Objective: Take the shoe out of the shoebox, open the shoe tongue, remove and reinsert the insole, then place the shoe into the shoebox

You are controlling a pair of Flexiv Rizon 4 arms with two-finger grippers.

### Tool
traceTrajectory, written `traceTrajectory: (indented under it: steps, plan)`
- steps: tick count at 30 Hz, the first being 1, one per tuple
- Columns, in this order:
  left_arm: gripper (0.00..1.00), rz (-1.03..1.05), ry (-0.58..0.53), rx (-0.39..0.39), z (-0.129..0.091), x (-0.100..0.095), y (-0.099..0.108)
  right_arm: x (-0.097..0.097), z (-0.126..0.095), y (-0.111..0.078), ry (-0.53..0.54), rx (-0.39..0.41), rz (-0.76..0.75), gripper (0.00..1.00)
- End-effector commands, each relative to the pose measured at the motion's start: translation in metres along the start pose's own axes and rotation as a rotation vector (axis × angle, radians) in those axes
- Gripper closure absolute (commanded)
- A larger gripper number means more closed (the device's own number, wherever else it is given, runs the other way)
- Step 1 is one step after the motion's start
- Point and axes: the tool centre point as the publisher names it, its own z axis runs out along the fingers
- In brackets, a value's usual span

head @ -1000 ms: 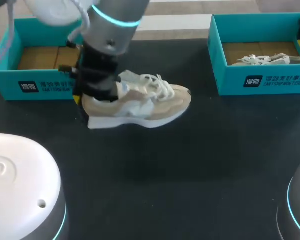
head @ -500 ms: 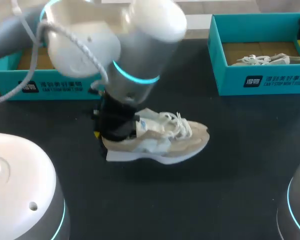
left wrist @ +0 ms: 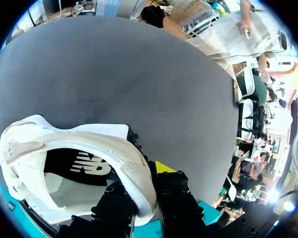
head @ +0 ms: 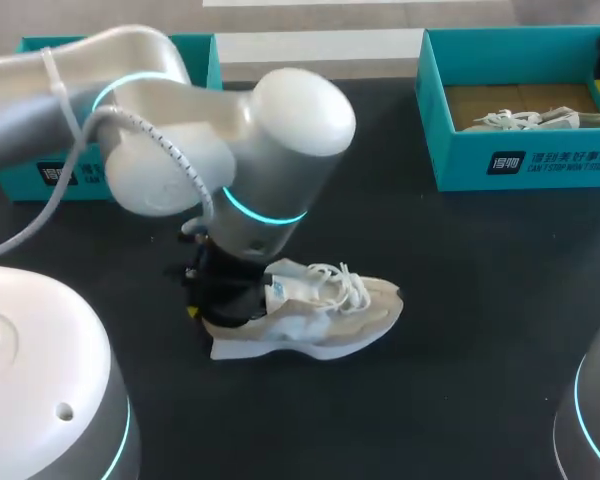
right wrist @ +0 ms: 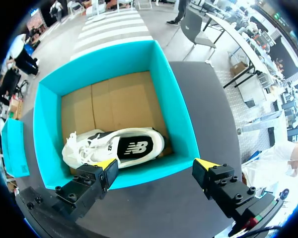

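Beige shoe (head: 315, 318) upright over mid-table, left gripper (left wrist: 145, 184) clamped on its heel collar. Far right, teal shoebox (head: 580, 176) with black side print holds a second shoe (right wrist: 114, 147); right gripper (right wrist: 155, 169) above it, jaws apart.

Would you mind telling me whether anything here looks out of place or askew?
Nothing stands out. The beige shoe is held upright just above the table, its heel collar pinched by the left gripper. The other shoe lies tidily inside the right shoebox.
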Motion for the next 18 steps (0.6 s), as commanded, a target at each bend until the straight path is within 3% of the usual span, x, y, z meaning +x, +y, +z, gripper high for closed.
traceTrajectory:
  steps: [1,9,14,15,16,17,18]
  plan:
    - [1.0,0.015,-0.009,0.017,0.024,-0.006,-0.001,0.0,0.0,-0.001,0.001,-0.003,0.001,0.0]
    - [1.0,0.054,0.005,-0.023,0.038,-0.016,-0.006,0.0,0.0,-0.001,0.001,-0.003,0.001,0.0]
    - [1.0,0.073,0.004,-0.006,0.044,-0.018,-0.008,0.0,0.0,-0.001,0.001,-0.003,0.001,0.0]
    - [0.7,0.071,0.001,-0.001,0.044,-0.018,-0.008,0.0,0.0,-0.001,0.001,-0.003,0.001,0.0]
    - [0.31,0.06,-0.011,0.012,0.044,-0.017,-0.008,0.0,0.0,-0.001,0.001,-0.003,0.001,0.0]
    - [0.0,0.056,-0.028,0.021,0.042,-0.014,-0.007,0.0,0.0,-0.001,0.001,-0.003,0.001,0.0]
    - [0.0,0.046,-0.035,0.02,0.039,-0.012,-0.007,0.0,0.0,-0.001,0.001,-0.003,0.001,0.0]
